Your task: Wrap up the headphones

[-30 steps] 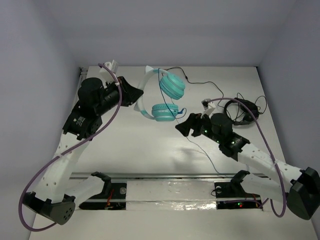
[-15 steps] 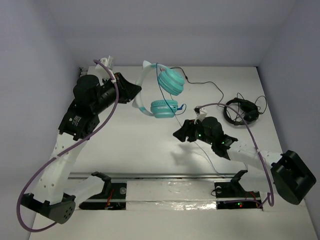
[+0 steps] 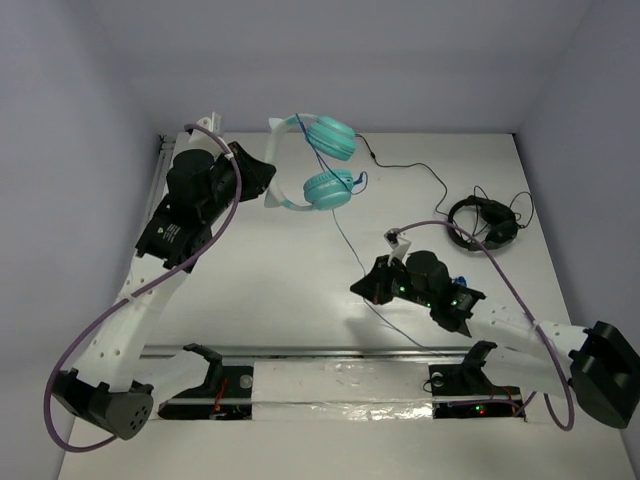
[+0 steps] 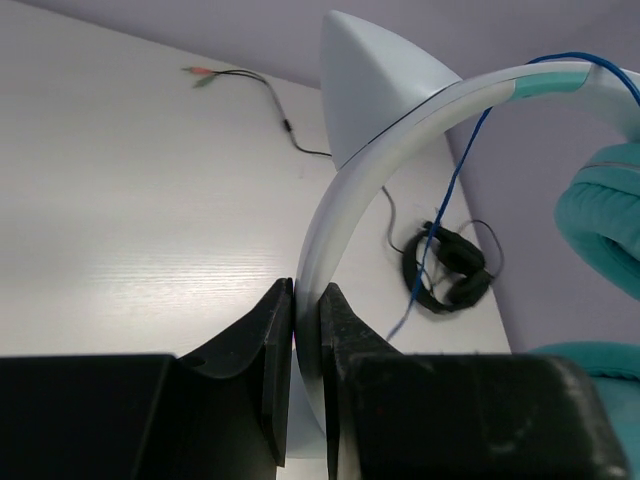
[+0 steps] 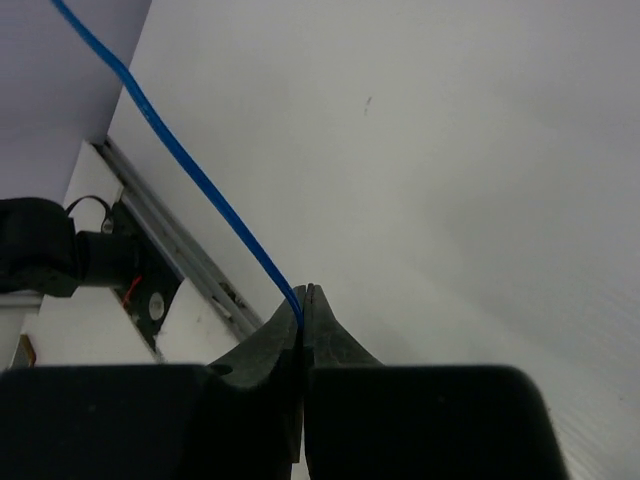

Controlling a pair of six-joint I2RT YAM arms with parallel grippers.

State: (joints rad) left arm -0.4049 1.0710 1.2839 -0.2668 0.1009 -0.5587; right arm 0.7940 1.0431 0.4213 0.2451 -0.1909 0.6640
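The teal headphones point(image 3: 322, 160) hang raised at the back of the table, their pale white headband point(image 4: 345, 225) with a pointed ear pinched between the jaws of my left gripper point(image 3: 268, 187), point(image 4: 307, 300). Two teal cups show at the right of the left wrist view. The thin blue cable point(image 3: 345, 240), point(image 5: 190, 165) runs taut from the cups down to my right gripper point(image 3: 362, 287), point(image 5: 304, 292), which is shut on it low over the table's middle.
Black headphones point(image 3: 485, 220), point(image 4: 445, 270) with a black cable point(image 3: 415, 170) lie at the right back. A metal rail point(image 3: 330, 352) runs along the near edge by the arm bases. Grey walls close in the table at left, right and back.
My right gripper closed on the blue cable and moved nearer and lower. My left arm moved the headphones slightly toward the back; the cable now runs taut.
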